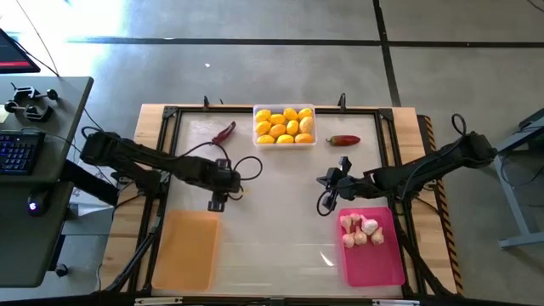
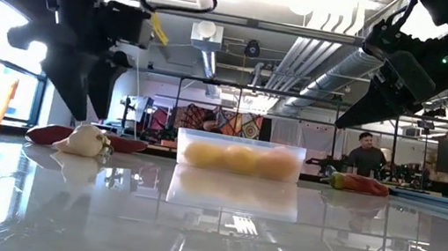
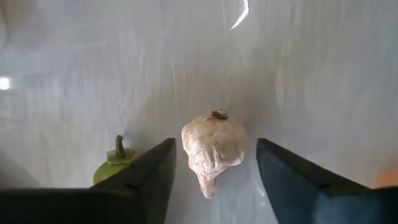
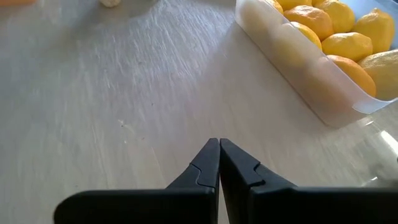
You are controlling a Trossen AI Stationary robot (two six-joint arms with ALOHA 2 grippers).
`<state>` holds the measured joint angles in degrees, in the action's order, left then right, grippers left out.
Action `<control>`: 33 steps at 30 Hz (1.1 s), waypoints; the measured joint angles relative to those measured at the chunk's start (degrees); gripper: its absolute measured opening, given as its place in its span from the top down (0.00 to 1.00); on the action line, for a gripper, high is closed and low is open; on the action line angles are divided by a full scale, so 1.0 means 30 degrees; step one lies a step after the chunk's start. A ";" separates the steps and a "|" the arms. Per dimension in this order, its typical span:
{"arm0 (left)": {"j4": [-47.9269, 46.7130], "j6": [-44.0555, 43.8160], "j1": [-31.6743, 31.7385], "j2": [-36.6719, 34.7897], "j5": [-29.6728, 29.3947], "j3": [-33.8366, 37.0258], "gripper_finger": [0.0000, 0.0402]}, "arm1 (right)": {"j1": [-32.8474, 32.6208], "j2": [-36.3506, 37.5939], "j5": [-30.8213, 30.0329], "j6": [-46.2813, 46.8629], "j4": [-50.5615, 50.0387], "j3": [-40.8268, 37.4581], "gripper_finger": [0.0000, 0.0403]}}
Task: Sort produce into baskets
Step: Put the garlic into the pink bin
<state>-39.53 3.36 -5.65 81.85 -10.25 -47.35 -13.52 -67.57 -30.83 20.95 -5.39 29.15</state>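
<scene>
My left gripper [image 3: 214, 180] hangs open, fingers straddling a garlic bulb [image 3: 213, 149] on the table just beyond the orange tray [image 1: 185, 251], stem pointing back toward the gripper; right gripper [image 4: 219, 163] clenched empty, farther off by pink tray [image 1: 374, 255]

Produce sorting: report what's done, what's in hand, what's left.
Done: lemons fill the clear tray, and garlic bulbs lie in the pink tray.
In hand: left gripper, jaws open, straddles one loose garlic bulb.
Left: that bulb, a green-topped pepper beside it and two chili peppers; the orange tray looks empty.
</scene>
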 joint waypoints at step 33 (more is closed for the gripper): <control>1.2086 0.3338 0.1029 0.2459 0.3019 0.1228 0.77 | 0.0000 -0.3302 -0.0144 -0.0154 0.2253 0.0000 1.00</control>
<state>-3.27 13.37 -2.56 89.23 -1.19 -43.67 -13.52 -77.47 -31.27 20.49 1.37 29.15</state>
